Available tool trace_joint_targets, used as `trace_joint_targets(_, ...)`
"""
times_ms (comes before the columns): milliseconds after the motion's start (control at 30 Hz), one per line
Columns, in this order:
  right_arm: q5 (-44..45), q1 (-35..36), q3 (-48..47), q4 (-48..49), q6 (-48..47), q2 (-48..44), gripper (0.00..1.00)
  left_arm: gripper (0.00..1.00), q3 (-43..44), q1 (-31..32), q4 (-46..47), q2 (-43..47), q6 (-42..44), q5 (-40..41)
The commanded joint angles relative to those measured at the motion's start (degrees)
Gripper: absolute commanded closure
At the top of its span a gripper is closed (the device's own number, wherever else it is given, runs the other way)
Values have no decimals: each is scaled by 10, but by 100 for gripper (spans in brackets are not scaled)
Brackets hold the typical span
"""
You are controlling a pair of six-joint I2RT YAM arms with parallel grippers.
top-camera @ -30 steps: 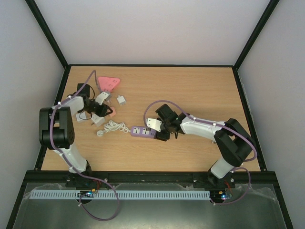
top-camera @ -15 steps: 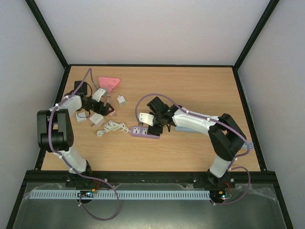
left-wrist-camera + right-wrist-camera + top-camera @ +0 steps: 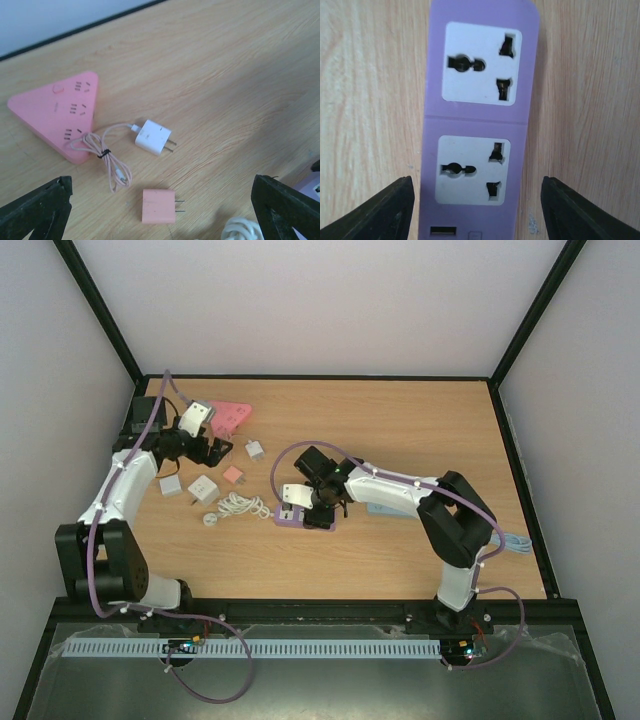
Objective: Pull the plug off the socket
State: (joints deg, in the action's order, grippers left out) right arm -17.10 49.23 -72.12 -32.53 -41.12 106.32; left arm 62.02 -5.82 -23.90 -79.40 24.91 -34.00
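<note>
The pink plug [image 3: 159, 206] lies flat on the wood, prongs pointing right, free of any socket; it also shows in the top view [image 3: 232, 475]. Above it hangs my left gripper [image 3: 160, 192] [image 3: 207, 448], open wide and holding nothing. The purple socket strip [image 3: 477, 125] [image 3: 300, 518] lies on the table with both visible outlets empty. My right gripper [image 3: 477, 197] [image 3: 312, 508] is open and straddles the strip, its fingers [image 3: 395, 210] a little off each side.
A pink triangular socket block [image 3: 60, 112] [image 3: 230, 415] lies at the back left, with a white plug on a tied pink cable [image 3: 154, 136] beside it. Two more white plugs [image 3: 203, 487] and the strip's coiled white cord [image 3: 238, 505] lie nearby.
My left gripper opened, let go of the pink plug and lifted back to the left. My right gripper slid left along the purple strip.
</note>
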Motion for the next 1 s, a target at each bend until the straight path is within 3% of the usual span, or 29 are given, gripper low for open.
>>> trace_joint_targets(0,44,4,-22,-22,-18,16,35,0,-12,-3,3,49,-28,-30)
trace_joint_targets(233,84,-3,-43,-26,-63,30,63,0,-41,-3,7,93,-48,-35)
trace_joint_targets(467,100,-48,-107,-72,-126,81,65,1,-74,-2,10,125,-53,-38)
trace_joint_targets(533,99,-66,-136,-93,-137,103,65,0,-77,-2,6,130,-48,-35)
trace_joint_targets(667,96,-84,-173,-127,-149,128,53,0,-83,-2,7,138,-43,-31)
trace_joint_targets(867,94,-86,-227,-139,-138,136,47,0,-87,-2,13,143,-49,-36)
trace_joint_targets(967,24,-84,-263,-161,-109,131,40,0,-87,-2,13,147,-52,-34)
